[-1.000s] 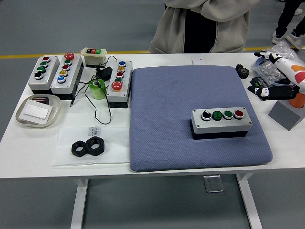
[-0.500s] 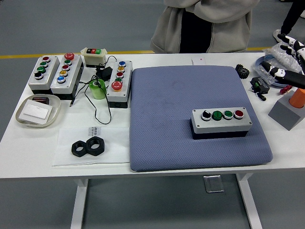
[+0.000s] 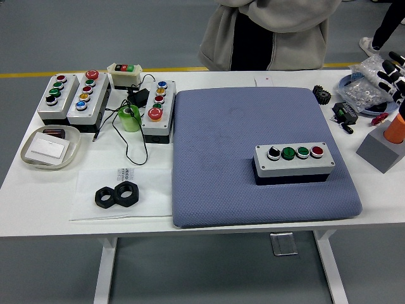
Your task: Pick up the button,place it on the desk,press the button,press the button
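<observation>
Looking down, you see a white table [image 3: 38,190] on a grey floor, a yellow line running behind it, and a person [image 3: 272,31] in a grey jacket at its far side. A blue mat [image 3: 221,158] covers the middle. On the mat, toward its near right corner, sits the button box [image 3: 294,163]: grey lid, dark base, one row of a black knob, two green buttons and a red one. Left of the mat stand three more boxes [image 3: 85,96], a green roll [image 3: 130,117], a tray [image 3: 50,147] and two black nuts [image 3: 118,196]. Right of the mat, at the frame edge, your right hand [image 3: 391,75] hangs over a bag [image 3: 366,88], fingers spread, holding nothing
</observation>
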